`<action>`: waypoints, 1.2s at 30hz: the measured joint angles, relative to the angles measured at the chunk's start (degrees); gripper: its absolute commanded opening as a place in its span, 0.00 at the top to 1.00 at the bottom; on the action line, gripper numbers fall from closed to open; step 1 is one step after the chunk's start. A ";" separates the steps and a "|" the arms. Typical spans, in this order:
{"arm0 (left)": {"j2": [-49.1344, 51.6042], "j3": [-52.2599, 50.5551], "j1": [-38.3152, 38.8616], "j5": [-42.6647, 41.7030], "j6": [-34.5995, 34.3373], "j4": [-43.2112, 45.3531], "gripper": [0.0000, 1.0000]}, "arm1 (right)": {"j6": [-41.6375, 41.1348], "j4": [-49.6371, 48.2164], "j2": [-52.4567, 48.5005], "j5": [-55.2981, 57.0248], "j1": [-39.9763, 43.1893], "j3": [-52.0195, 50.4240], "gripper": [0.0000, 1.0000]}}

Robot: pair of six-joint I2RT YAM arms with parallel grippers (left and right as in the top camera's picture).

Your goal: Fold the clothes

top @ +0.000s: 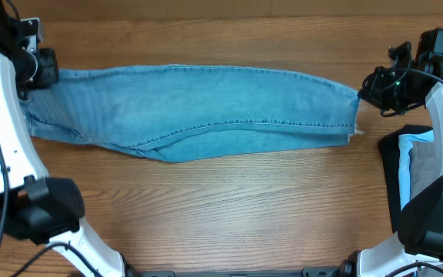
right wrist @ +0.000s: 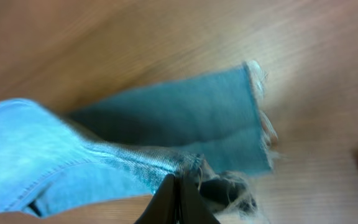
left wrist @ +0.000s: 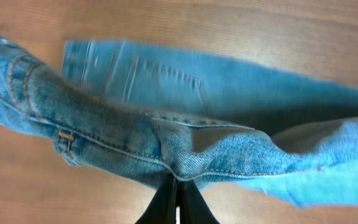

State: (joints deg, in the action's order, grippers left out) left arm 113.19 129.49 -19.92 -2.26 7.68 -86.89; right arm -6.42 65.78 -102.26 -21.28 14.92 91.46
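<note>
The light blue jeans (top: 206, 111) lie stretched left to right across the wooden table, folded lengthwise, frayed hems at the right end. My left gripper (top: 43, 71) is shut on the waist end of the jeans (left wrist: 185, 155), its fingers (left wrist: 178, 186) pinching a stitched seam and lifting it above the table. My right gripper (top: 368, 91) is shut on the hem end of the jeans (right wrist: 166, 124), its fingers (right wrist: 179, 186) pinching the cloth beside the frayed edge, held above the wood.
A pile of other garments, black, pale cyan and grey (top: 421, 165), lies at the right edge of the table under the right arm. Both arm bases stand at the front corners. Bare wood (top: 229, 208) spreads in front of the jeans.
</note>
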 measured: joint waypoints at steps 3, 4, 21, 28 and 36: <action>-2.62 0.07 0.00 1.03 -1.79 -5.84 0.96 | -2.03 4.31 0.00 4.04 0.00 0.00 0.96; -3.23 0.09 0.00 1.27 -2.14 -7.80 0.96 | -2.71 5.09 0.00 5.42 0.00 0.00 0.96; -5.09 2.32 -1.88 -13.46 -0.15 10.93 0.96 | -5.49 -23.06 0.15 -4.04 0.04 0.68 0.96; -5.73 -5.92 -1.81 -13.35 -0.07 -5.99 0.96 | -3.89 -7.08 0.15 3.58 -1.68 -0.48 0.96; -5.09 -30.01 -1.81 -13.97 -0.24 5.73 0.96 | -3.39 -14.91 -0.94 5.07 -3.17 -10.10 0.96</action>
State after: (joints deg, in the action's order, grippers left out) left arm 108.09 99.48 -21.74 -16.23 7.44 -81.17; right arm -9.80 50.87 -103.20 -16.21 11.75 81.36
